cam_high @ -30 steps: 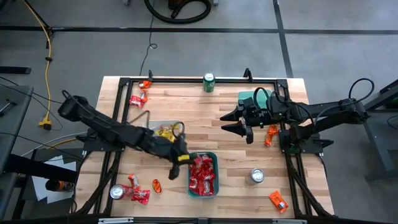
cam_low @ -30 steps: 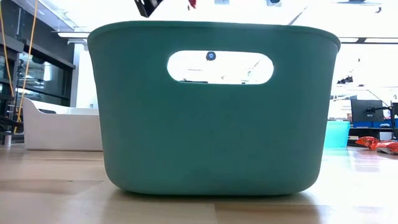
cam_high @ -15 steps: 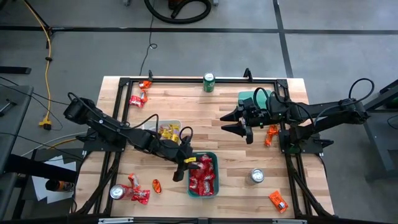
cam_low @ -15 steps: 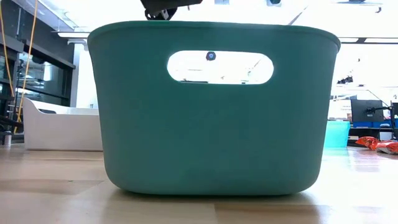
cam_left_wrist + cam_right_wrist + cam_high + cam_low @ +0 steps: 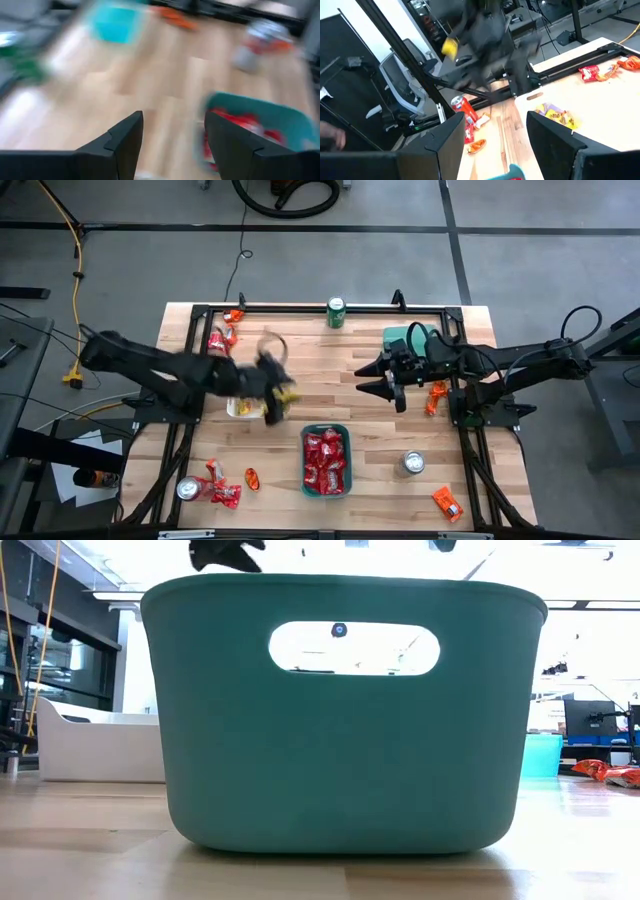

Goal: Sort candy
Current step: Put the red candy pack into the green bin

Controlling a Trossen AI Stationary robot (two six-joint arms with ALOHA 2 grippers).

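wooden table (image 5: 300, 355) | teal bin (image 5: 326, 461), white tray (image 5: 240, 407), cans, loose candy (image 5: 222, 338) on top

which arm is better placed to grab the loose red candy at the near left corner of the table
Left. Its open tool is on that side of the table, nearer the red candy beside the silver can. The right tool, also open, hangs across the table by the small teal bin.
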